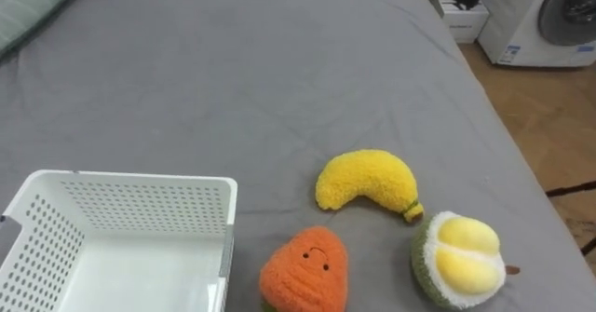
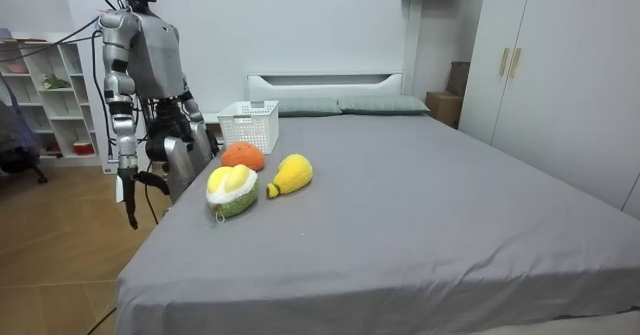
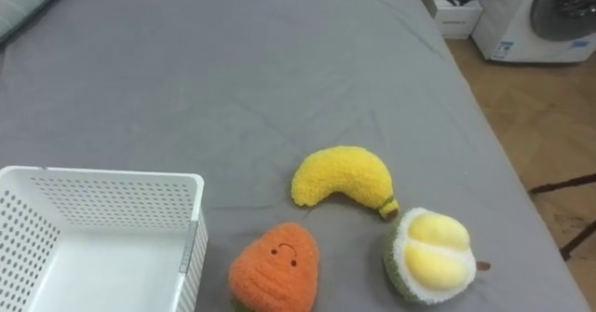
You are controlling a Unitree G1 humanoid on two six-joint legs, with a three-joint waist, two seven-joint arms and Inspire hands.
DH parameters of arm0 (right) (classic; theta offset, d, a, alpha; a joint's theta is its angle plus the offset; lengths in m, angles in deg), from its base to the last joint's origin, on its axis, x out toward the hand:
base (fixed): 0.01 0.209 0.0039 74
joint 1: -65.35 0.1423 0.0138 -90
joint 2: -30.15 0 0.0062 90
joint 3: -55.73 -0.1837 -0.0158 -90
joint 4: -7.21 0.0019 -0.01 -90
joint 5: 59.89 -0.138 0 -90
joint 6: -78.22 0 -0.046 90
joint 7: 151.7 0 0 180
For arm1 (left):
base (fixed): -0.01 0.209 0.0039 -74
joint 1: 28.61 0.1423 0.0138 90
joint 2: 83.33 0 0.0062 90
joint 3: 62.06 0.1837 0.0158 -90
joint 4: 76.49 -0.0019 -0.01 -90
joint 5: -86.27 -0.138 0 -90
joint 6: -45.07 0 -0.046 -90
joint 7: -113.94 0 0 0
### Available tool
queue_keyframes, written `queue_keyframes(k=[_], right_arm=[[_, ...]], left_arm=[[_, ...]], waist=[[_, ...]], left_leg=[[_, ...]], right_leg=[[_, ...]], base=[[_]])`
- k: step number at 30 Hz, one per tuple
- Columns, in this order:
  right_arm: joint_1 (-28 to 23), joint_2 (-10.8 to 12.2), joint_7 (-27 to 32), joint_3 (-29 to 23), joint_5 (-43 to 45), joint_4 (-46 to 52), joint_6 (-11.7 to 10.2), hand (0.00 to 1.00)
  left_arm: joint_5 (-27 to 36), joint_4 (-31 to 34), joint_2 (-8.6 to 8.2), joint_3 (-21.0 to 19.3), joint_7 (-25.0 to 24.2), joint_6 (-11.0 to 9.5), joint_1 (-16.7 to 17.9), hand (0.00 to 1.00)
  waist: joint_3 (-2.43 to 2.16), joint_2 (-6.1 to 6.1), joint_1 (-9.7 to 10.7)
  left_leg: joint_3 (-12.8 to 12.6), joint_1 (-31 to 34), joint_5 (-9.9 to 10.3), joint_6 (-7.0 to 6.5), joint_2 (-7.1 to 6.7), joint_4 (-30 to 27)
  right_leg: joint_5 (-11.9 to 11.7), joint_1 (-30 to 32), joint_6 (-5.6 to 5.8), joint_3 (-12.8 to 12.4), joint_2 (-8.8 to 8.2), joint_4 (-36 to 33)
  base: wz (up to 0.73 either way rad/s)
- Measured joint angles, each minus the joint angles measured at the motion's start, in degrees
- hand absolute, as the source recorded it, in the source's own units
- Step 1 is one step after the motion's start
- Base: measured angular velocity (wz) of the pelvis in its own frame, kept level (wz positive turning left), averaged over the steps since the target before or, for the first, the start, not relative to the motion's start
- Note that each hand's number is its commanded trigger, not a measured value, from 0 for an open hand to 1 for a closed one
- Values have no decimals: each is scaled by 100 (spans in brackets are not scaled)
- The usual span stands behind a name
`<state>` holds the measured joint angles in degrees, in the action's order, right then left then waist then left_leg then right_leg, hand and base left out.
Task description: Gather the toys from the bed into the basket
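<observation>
Three plush toys lie on the grey bed (image 1: pixel 242 61), near the edge at which the robot stands. The banana toy (image 1: pixel 365 177) is placed furthest in. The carrot toy (image 1: pixel 305 267) is placed nearer the robot, to the banana's lower left. The durian toy (image 1: pixel 458 259) is placed to the right, close beside the banana's stalk end; whether the two touch cannot be told. No toy is held.

A white perforated basket (image 1: pixel 130 180) is set on the bed just beside the carrot toy, on its left, with the open side up. The part of its interior that is visible is empty.

In the room view the robot is seen upright on the wooden floor (image 2: pixel 60 275) at the side of the bed. The right robot hand (image 2: pixel 128 190) hangs low beside the body, well apart from the toys. Nothing is seen in it; it is fully open. The left robot hand (image 2: pixel 203 135) is taken to be at hip height by the bed edge; its state cannot be told.

The collecting is judged not yet begun, and the step in hand is the choice and approach of a first toy. For the next move, one robot hand is to be brought over the bed, kept wide open and lowered onto a toy. The carrot toy is suggested, being nearest the basket. As soft plush is expected to yield, a full wrap is advised. The toy is to be lifted clear of the basket wall before it is carried across.
</observation>
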<state>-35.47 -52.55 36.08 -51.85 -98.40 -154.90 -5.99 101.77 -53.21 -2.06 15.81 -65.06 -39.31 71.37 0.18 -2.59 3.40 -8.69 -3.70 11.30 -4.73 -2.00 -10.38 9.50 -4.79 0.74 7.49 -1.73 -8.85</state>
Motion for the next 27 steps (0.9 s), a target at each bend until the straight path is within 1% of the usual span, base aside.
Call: queue_keyframes(k=[1,2,6,8,9,10,12,15,16,17,18,19,21,24,25,26,27], right_arm=[[16,-1,123,-1,-2,93,2,0],[43,-15,226,-5,11,165,1,0],[184,-62,588,-149,59,396,-24,0],[170,-60,904,-182,135,829,-24,0],[176,-62,968,-182,148,938,-42,0],[185,-67,1050,-181,167,1092,-121,0],[177,-69,1202,-171,203,1326,-208,0],[183,-69,1494,-132,356,1844,-272,0],[189,-66,1585,-110,508,2118,-287,0],[189,-64,1677,-107,594,2437,-306,0],[187,-65,1710,-101,643,2569,-348,0],[192,-69,1761,-50,710,2745,-453,0],[192,-71,1847,79,776,3268,-471,0],[189,-77,1884,313,964,3697,-530,0],[188,-78,1883,522,1223,3844,-557,0],[190,-78,1871,719,1392,3990,-561,0],[190,-77,1862,806,1444,4080,-560,0]], left_arm=[[-2,19,26,6,11,1,26,0],[-3,34,51,6,42,1,62,0],[-20,33,134,29,223,5,138,0],[-78,32,152,39,261,7,165,0],[-110,32,152,41,264,7,170,0],[-146,32,155,53,271,6,174,0],[-204,33,154,61,285,-15,219,0],[-515,90,156,65,298,-92,232,0],[-629,135,162,62,298,-102,225,0],[-698,142,164,62,298,-114,211,0],[-736,142,166,66,298,-119,209,0],[-751,153,178,91,298,-131,206,0],[-774,163,185,129,294,-179,205,0],[-772,213,208,202,290,-185,220,0],[-778,253,227,313,293,-181,225,0],[-777,263,229,408,294,-179,220,0],[-777,263,229,440,294,-175,216,0]], waist=[[-7,-4,-2],[2,-35,8],[-8,-40,117],[-5,-51,107],[-15,-17,107],[-5,-41,111],[-10,-40,97],[-37,-2,51],[-59,-31,26],[-33,-10,-1],[-29,-9,-12],[-29,-10,-34],[-32,-22,-74],[-27,-17,-92],[-26,-18,-90],[-34,-32,-101],[-33,-30,-116]], left_leg=[[-2,0,2,2,3,1],[-9,3,4,6,7,10],[-12,11,6,10,15,32],[-57,4,7,12,24,42],[-66,4,7,12,25,42],[-71,4,7,12,26,42],[-71,13,7,12,26,39],[-73,95,11,14,26,17],[-76,137,8,13,28,-33],[-83,155,8,13,30,-47],[-85,159,8,13,30,-47],[-86,166,8,13,31,-46],[-85,199,9,14,33,-38],[-86,207,8,14,33,-31],[-86,210,8,15,34,-21],[-86,210,8,15,33,-8],[-86,211,8,15,32,-2]], right_leg=[[-1,-1,-1,-2,3,-2],[-2,-2,-4,-14,9,-4],[-4,7,-8,-22,17,-5],[-8,15,-13,-64,26,-8],[-12,15,-13,-76,29,-6],[-22,11,-14,-83,32,-4],[-30,8,-12,-87,35,0],[-29,108,-12,-93,33,-8],[-34,182,-14,-96,31,-32],[-35,198,-16,-99,30,-92],[-35,203,-16,-98,30,-91],[-35,203,-16,-92,30,-89],[-35,239,-16,-93,32,-85],[-36,261,-17,-93,33,-84],[-37,266,-18,-91,35,-82],[-37,266,-18,-92,35,-88],[-38,262,-18,-92,35,-93]], base=[[0],[0],[-1],[-8],[-8],[-3],[0],[0],[0],[0],[0],[0],[0],[0],[0],[0],[0]])
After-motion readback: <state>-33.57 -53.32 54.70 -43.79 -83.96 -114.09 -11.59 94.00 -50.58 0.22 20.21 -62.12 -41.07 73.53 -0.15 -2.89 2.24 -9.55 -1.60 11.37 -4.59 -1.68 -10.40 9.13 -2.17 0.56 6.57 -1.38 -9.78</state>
